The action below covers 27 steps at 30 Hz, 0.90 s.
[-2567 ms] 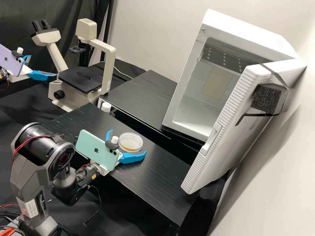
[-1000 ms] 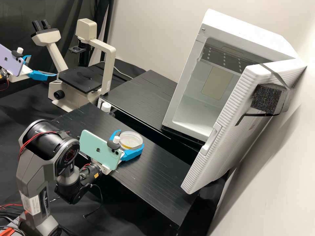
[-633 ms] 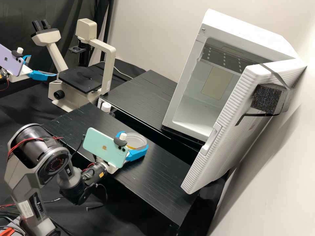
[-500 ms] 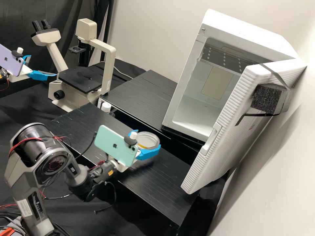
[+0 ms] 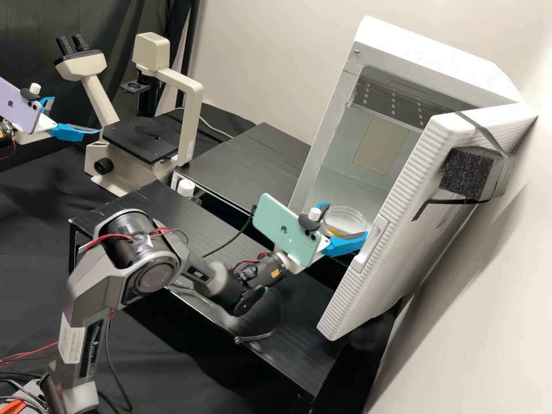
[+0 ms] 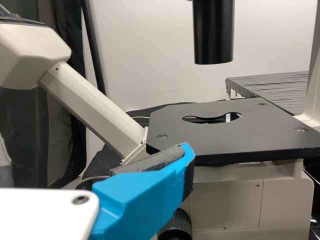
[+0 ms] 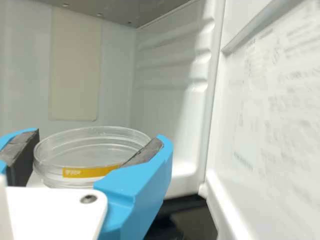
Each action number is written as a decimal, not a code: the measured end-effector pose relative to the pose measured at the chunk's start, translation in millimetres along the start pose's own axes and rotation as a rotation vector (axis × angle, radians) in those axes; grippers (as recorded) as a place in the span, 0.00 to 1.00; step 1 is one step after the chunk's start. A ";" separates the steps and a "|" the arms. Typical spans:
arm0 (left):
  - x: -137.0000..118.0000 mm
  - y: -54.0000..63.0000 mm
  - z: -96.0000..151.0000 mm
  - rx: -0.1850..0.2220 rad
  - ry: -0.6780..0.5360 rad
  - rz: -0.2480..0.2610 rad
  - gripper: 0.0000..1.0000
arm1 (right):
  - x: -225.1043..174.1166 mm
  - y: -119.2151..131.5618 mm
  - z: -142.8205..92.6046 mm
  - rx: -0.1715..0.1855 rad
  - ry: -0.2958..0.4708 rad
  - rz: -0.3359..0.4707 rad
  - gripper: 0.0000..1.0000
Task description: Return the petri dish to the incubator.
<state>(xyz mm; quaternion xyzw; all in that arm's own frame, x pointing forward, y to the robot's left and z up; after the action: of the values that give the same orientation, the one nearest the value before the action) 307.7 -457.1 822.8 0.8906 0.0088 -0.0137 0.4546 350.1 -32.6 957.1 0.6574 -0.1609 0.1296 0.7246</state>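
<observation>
the clear, round, shallow petri dish (image 5: 344,219) is at 3 o'clock of the middle in the high view, held level at the mouth of the white box-shaped incubator (image 5: 425,50); i can't tell how far inside it is. an orange-yellow strip (image 7: 90,172) runs along the dish's clear wall, and i can't make out what it contains. the right gripper (image 5: 347,218) is clamped on the dish, one blue finger at each side, dark grey pads against the wall. the incubator opens at about 2 o'clock, with a beige rectangular panel (image 5: 379,146) on its pale back wall. its ribbed white door (image 5: 368,299) stands wide open at 3 to 4 o'clock, with a black foam block (image 5: 468,172) strapped on.

the left gripper (image 5: 75,115) is at 10 o'clock, jaws apart with nothing between them, near the cream microscope (image 5: 187,126) with its flat black stage (image 6: 230,130).

compared with the earliest frame, the dish has left the low black slatted platform (image 5: 305,322) and moved towards 2 to 3 o'clock. the right gripper's jaws, then spread around it, have closed on it, and that arm has swung over with it. the left gripper, the microscope and the open door are where they were.
</observation>
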 end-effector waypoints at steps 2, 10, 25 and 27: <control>0.0 0.0 0.0 0.000 0.000 0.000 1.00 | 15.9 -1.0 3.2 0.000 -0.006 -0.003 0.00; 0.0 0.0 0.0 0.000 0.000 0.000 1.00 | 68.7 -5.6 14.9 0.062 -0.041 -0.029 0.00; 0.0 0.0 0.0 0.000 0.000 0.000 1.00 | 119.0 -37.5 9.2 0.085 -0.072 -0.106 0.00; 0.0 0.0 0.0 0.000 0.000 0.000 1.00 | 123.0 -38.0 9.3 0.086 -0.084 -0.111 0.00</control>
<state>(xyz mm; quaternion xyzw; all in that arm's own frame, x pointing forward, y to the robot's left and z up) 307.7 -457.1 822.8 0.8906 0.0088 -0.0137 0.4546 477.2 -48.7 972.9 0.7006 -0.1487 0.0681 0.6946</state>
